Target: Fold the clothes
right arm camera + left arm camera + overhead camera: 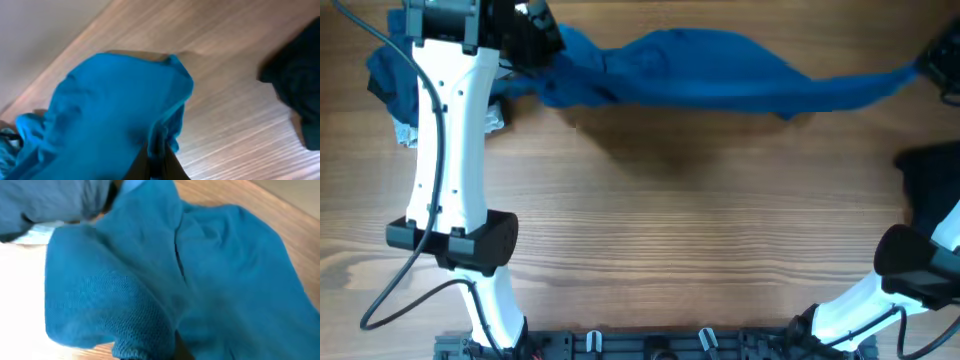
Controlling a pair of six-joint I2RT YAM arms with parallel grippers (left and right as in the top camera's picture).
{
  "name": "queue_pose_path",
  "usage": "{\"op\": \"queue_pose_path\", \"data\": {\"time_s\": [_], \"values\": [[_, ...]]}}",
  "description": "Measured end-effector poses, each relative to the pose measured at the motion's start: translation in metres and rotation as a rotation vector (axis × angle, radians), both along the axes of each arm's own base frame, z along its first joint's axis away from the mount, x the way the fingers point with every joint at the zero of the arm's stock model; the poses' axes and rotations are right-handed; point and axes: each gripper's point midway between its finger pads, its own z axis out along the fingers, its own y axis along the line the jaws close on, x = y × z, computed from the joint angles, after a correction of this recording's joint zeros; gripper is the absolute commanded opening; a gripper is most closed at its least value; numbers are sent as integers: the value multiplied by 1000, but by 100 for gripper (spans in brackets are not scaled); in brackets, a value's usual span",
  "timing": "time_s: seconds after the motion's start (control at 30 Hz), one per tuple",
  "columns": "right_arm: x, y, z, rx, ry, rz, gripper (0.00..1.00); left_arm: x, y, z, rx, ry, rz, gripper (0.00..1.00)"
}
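Your left hand [532,38] and right hand [157,157] are both clamped on the blue shirt [710,70], stretched between them over the counter [700,230], black garment [932,180] lying near the right hand.

Wood-grain table [700,230] — soft, even light

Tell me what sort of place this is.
Probably a robotics lab bench for laundry-folding trials, not a home: a wooden table, a white left arm and right arm rising from a rail at its near edge, and a blue shirt stretched out near a black garment.
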Motion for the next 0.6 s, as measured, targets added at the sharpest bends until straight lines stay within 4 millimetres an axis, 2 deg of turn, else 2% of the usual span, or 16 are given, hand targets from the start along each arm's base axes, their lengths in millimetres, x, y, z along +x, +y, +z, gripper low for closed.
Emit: {"op": "queue_pose_path", "data": {"time_s": [0.1, 0.2, 0.23, 0.3, 0.4, 0.53, 0.6], "values": [[-2, -3, -9, -17, 34, 10, 4, -4, -7, -14, -14, 54, -16, 4], [-10, -6, -32, -21, 119, 0, 4, -16, -17, -48, 0, 177, -44, 4], [-11, -6, -35, -20, 129, -1, 4, -18, -19, -54, 3, 198, -49, 4], [-23, -3, -50, -8, 187, -3, 4, -29, -24, -73, 19, 274, -64, 4], [-45, 5, -58, 5, 228, -3, 4, -39, -29, -90, 35, 336, -78, 4], [-82, 21, -53, 4, 233, -5, 4, -60, -44, -113, 62, 431, -114, 4], [-100, 28, -52, 4, 233, -5, 4, -81, -54, -120, 80, 475, -139, 4]]}}
